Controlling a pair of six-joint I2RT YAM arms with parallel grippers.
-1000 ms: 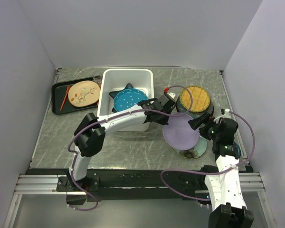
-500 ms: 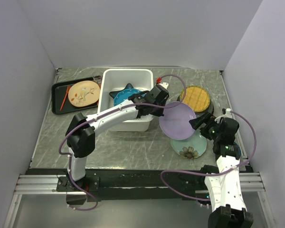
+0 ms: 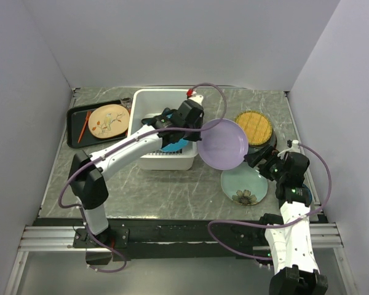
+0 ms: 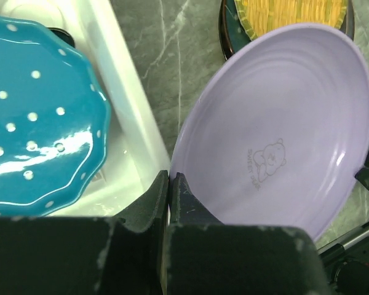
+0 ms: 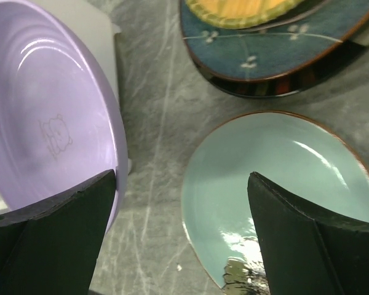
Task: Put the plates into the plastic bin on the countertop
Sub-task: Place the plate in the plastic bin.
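Since a second ago, the left arm has swung up and leftward, carrying the lavender plate [image 3: 222, 144] off the pale green plate [image 3: 243, 184] and toward the plastic bin [image 3: 135, 123]. Now the left gripper [image 4: 171, 181] pinches the lavender plate's near rim between pressed-together fingers, and the plate hangs tilted above the countertop [image 3: 172, 190], its left edge just beside the bin's right wall, not yet inside. Within the bin lies the teal dotted plate [image 4: 31, 123], partly hidden under the arm in the top view. To the right, the yellow woven-look plate [image 3: 253, 127] sits on the large dark teal plate [image 5: 283, 49], and the lavender plate's far edge overlaps them in the overhead view. The right gripper [image 3: 261, 163] has stayed where it was, fingers spread wide and holding nothing, hovering over the far edge of the pale green plate, which rests flat on the countertop. At the far left a tan plate [image 3: 109, 120] lies on the black tray [image 3: 74, 126], well apart from the bin's contents.
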